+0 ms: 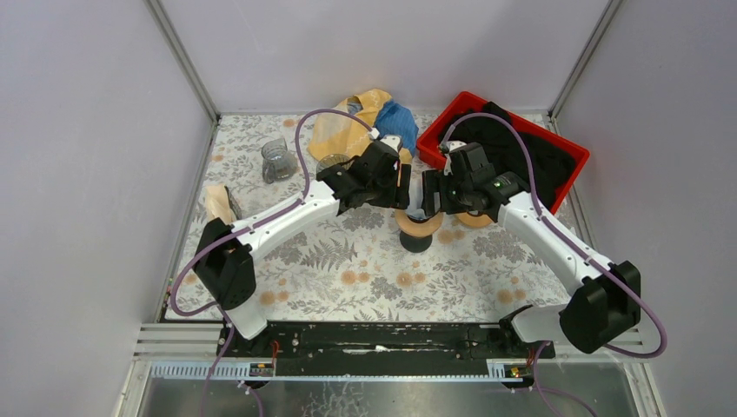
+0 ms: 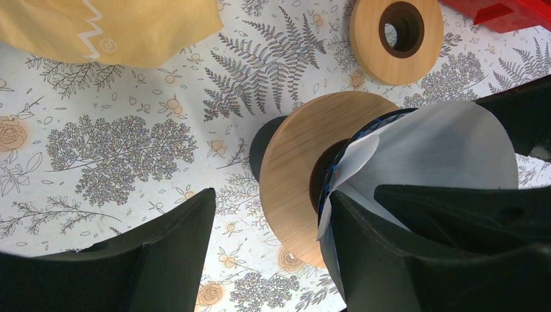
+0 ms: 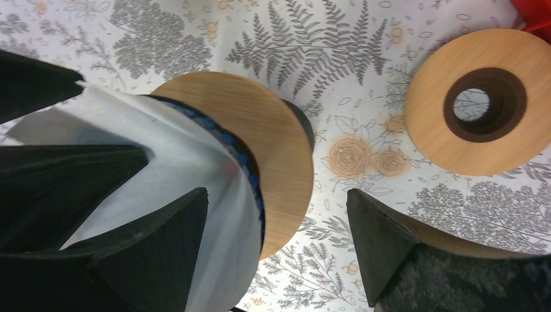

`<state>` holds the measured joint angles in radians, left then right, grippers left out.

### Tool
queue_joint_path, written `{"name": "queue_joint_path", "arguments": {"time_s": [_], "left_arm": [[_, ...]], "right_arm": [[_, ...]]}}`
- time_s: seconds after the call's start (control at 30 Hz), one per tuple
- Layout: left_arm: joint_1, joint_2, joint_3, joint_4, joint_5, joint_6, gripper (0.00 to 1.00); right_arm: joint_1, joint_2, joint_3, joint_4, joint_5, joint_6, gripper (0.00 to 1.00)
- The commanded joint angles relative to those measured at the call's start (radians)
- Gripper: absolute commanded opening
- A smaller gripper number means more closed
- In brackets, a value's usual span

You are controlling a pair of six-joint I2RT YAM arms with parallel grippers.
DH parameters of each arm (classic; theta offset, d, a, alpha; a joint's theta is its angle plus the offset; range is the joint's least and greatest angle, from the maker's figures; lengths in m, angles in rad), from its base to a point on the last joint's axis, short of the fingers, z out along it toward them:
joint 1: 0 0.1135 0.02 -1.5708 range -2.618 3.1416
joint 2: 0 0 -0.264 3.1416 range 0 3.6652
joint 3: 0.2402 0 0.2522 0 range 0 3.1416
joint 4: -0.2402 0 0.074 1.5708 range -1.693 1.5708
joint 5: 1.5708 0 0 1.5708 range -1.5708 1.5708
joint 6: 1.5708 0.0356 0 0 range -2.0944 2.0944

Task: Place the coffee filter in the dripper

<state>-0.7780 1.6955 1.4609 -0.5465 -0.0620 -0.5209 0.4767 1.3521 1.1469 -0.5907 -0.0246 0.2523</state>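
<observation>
Left wrist view: your left gripper stood wide, one finger against the coffee filter, likely seating it.
Right wrist view: your right gripper gaped too, apparently spreading it.
Location: it sat in the dripper.

Both arms reach inward and meet, left claw and right claw each spread wide

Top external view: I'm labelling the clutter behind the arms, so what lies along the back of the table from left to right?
Glass beaker → yellow bag → blue cloth → red bin.
</observation>
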Motion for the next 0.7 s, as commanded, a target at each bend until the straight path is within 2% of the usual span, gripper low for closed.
{"name": "queue_joint_path", "arguments": {"time_s": [0.0, 0.67], "left_arm": [[-0.001, 0.013, 0.001, 0.014, 0.005, 0.012, 0.71], [-0.004, 0.014, 0.005, 0.016, 0.009, 0.013, 0.7]], "right_arm": [[-0.005, -0.039, 0.04, 0.033, -0.077, 0.013, 0.86], [-0.005, -0.011, 0.058, 0.084, -0.074, 0.071, 0.91]]}}
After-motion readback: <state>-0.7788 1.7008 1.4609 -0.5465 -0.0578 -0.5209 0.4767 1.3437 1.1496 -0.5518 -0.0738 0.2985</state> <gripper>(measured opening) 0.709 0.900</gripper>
